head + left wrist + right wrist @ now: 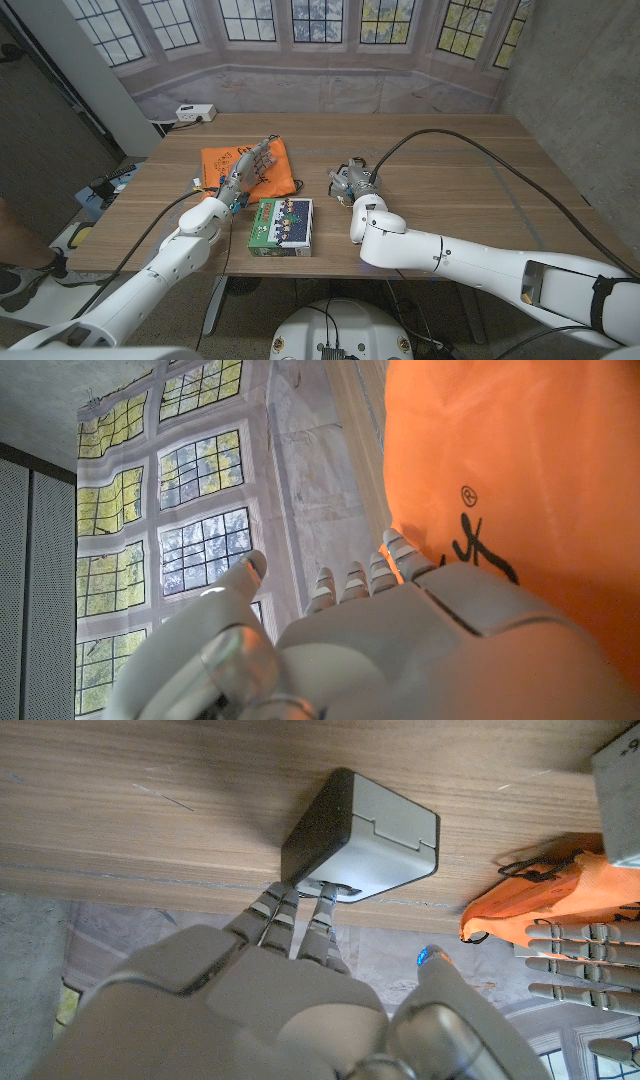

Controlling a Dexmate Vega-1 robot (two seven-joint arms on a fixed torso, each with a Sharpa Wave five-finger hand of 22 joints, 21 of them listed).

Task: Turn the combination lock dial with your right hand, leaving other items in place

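A: Where is the lock box (365, 835) found?

B: On the table (470, 170), touched at its dial (338, 890) by the right hand's (356, 183) fingertips (322, 905).

A: And the turn?

B: The dial should be pinched lightly and rotated; the orange bag (252, 168) is left under the spread, empty left hand (246, 167).

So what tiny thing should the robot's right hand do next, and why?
Probably close its fingers on the dial and begin a small twist. The right hand is already at the grey lock box, fingertips at its round dial, while the left hand hovers over the orange bag.
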